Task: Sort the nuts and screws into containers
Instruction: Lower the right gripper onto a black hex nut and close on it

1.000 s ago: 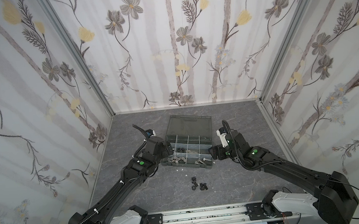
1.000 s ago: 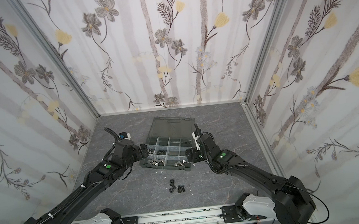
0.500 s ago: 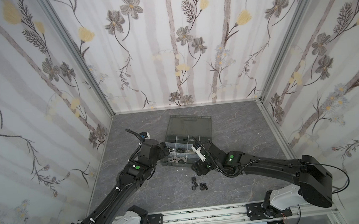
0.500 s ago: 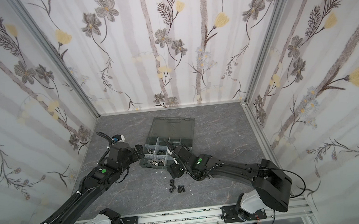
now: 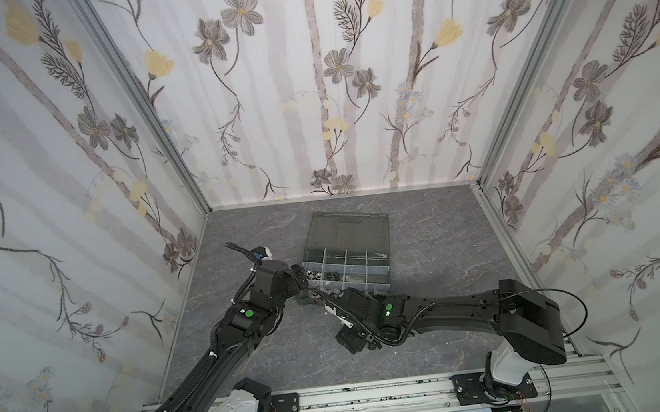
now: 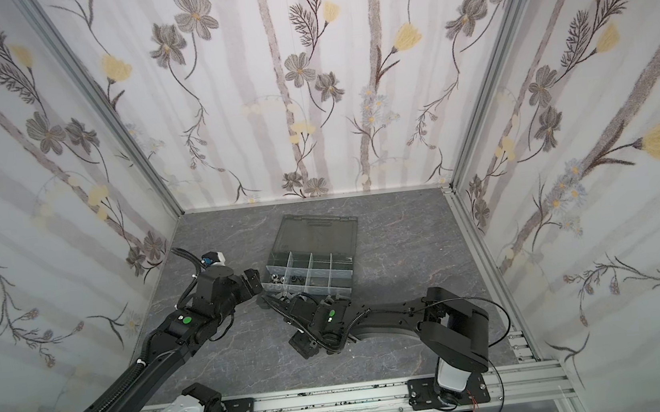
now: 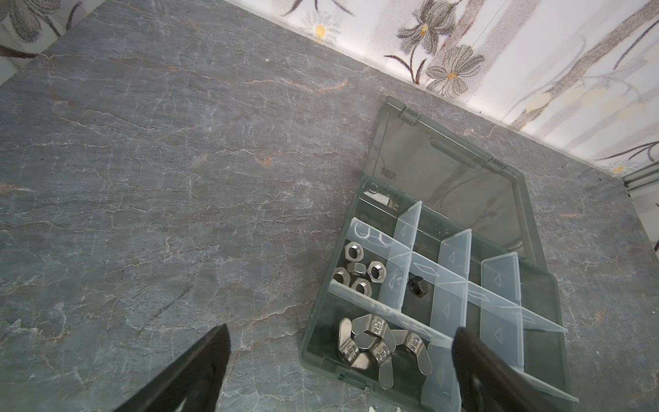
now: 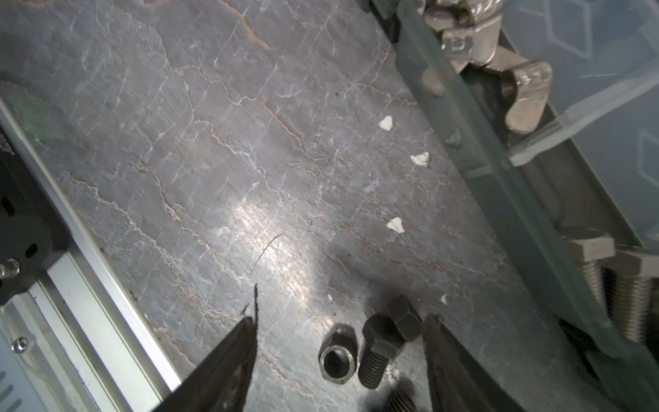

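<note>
Black screw and black nut lie on the desk, between the organiser and the desk's front edge. Right jaws straddle them, open and empty, apparently to pinch one. Left jaws, wide open and empty, hover by the organiser's wing nuts.

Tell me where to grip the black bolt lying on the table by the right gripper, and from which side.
Probably the threaded shank of the black bolt, from above with the right gripper. It lies flat, a black hex piece crowds its head, and the black nut sits close beside, so one finger must slip between.
</note>
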### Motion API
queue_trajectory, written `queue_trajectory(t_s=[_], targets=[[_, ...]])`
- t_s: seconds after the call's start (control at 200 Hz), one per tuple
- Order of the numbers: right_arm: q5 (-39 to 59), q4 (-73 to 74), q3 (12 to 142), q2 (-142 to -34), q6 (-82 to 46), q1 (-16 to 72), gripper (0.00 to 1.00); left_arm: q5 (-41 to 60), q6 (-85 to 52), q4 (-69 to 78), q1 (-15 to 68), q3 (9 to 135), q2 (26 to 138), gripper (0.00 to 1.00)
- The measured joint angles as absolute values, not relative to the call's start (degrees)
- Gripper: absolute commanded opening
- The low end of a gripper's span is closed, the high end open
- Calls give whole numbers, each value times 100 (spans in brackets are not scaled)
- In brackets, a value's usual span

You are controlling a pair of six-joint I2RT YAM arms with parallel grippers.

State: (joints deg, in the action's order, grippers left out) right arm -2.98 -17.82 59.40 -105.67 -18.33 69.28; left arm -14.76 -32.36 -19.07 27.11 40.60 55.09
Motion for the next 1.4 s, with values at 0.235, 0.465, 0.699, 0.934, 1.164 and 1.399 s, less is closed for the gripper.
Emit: queue_trajectory(t_s=[0.235, 0.465, 0.699, 0.934, 1.164, 1.399], targets=[[-287, -1833, 5999, -10919, -1789, 7081, 63, -1470, -3286, -1907, 2696, 4018, 5492, 100], [-320, -1715, 5878, -10980, -1789, 7081, 55, -1452, -3319, -1905, 2685, 3957, 5426, 100], [-362, -1721, 5730, -10984, -1791, 7087, 47, -1431, -3380, -1907, 2668, 3909, 5345, 100], [-580, -1542, 5570, -10949, -1791, 7120, 40, -1428, -3428, -1905, 2655, 3885, 5306, 100], [-591, -1664, 5520, -10945, -1785, 7153, 40, -1426, -3433, -1905, 2648, 3883, 5301, 100], [-585, -1968, 5601, -10919, -1529, 7150, 36, -1409, -3446, -1903, 2641, 3883, 5319, 100]])
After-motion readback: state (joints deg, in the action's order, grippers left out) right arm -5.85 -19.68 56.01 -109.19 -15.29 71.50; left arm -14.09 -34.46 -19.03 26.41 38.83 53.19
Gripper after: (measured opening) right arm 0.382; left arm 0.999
